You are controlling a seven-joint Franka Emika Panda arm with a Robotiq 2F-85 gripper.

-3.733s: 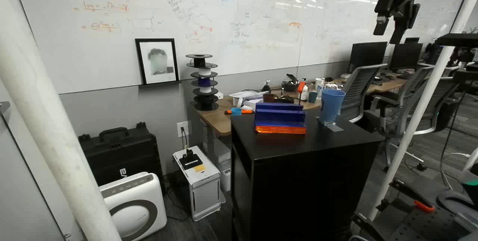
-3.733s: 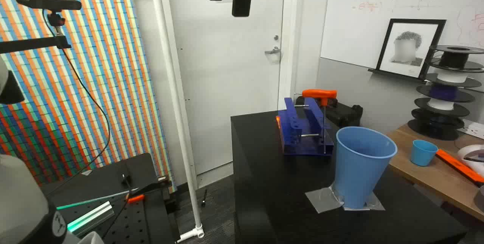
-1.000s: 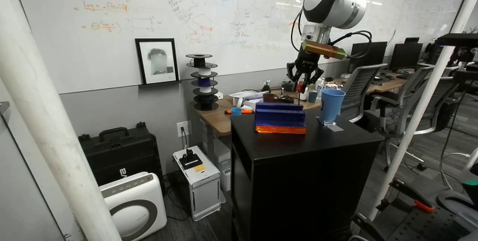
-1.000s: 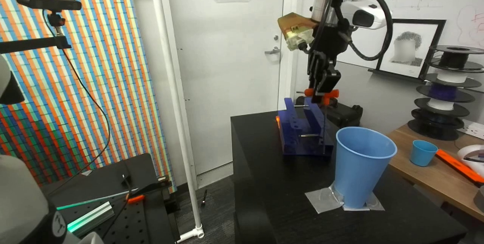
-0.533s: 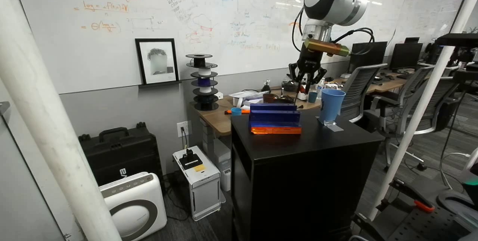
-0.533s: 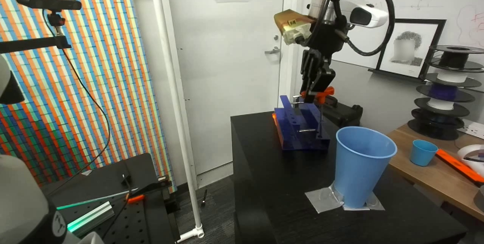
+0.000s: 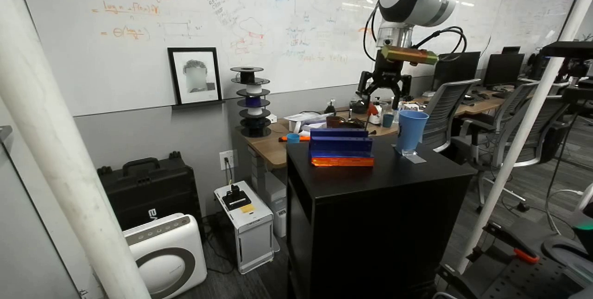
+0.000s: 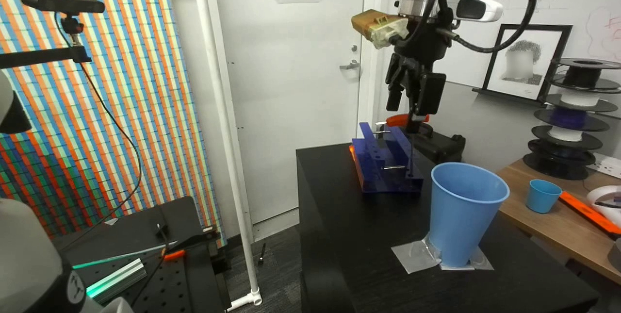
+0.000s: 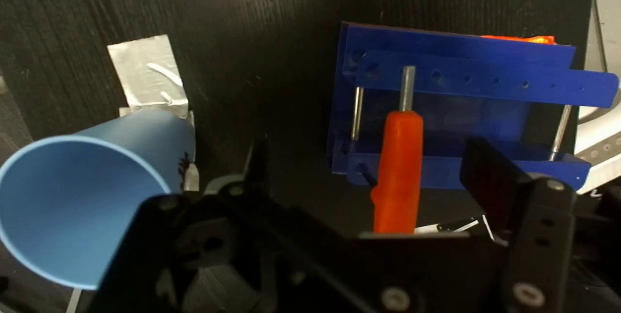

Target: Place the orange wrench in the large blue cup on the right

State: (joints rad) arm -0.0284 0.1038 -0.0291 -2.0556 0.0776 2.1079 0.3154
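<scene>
The orange wrench is a T-handled tool. Its orange handle [image 8: 400, 120] shows in both exterior views [image 7: 372, 110] and in the wrist view [image 9: 401, 172]. Its thin shaft stands down in a hole at the near end of a blue rack [image 8: 383, 177], leaning slightly. My gripper [image 7: 380, 104] is open just above the handle. In the wrist view the fingers [image 9: 367, 155] stand wide apart on either side of the handle, not closed on it. The large blue cup [image 8: 465, 225] stands upright, taped down, close to the rack; it also shows in the wrist view [image 9: 170, 133].
The rack and cup stand on a black cabinet [image 7: 370, 183]. A wooden desk [image 8: 514, 191] behind holds a small blue cup [image 8: 543, 196], an orange bar and a stack of spools [image 8: 565, 119]. A white pole [image 8: 220, 109] stands beside the cabinet.
The arm came down from high up to the wrench. The rack and wrench shifted slightly away from the cup. In the last half second the fingers spread wider and the gripper rose a little.
</scene>
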